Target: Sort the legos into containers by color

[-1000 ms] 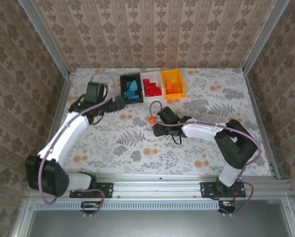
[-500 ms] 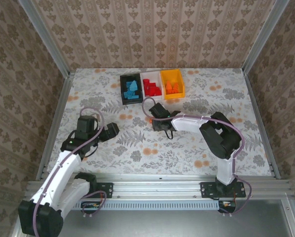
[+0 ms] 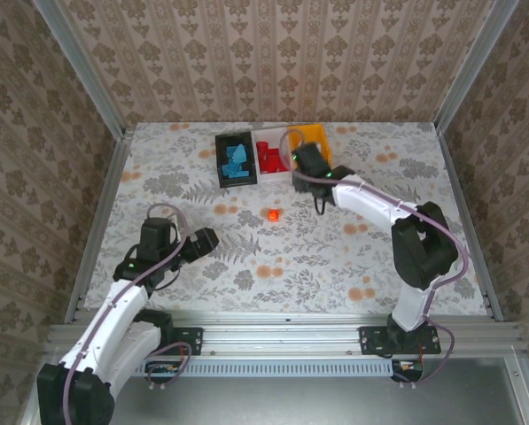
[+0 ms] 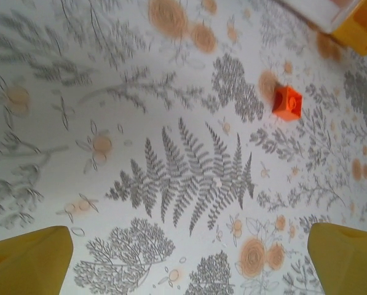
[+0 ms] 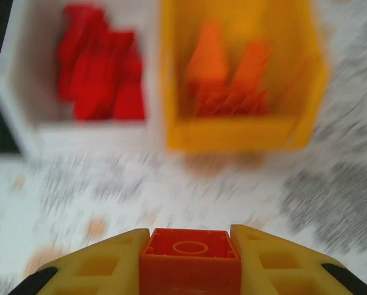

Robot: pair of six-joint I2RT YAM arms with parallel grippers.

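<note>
Clamping an orange brick (image 5: 189, 265) in my right gripper (image 5: 189, 246), yellow bin (image 5: 241, 132) just ahead of its jaws, I reckon one loose brick (image 4: 287, 102) remains, beyond the spread jaws of my left gripper (image 4: 186, 258).

Orange brick (image 5: 189, 265): smooth plastic, slight gloss seen. Yellow bin (image 5: 238, 132), white bin (image 5: 91, 132): smooth plastic, semi-matt. Left-gripper fingers (image 4: 29, 258): matt yellow plastic. Table cover (image 3: 246, 266): matt, floral-printed. Frame rail (image 3: 282, 332): brushed metal.

No lettering seems readable on anything here.
</note>
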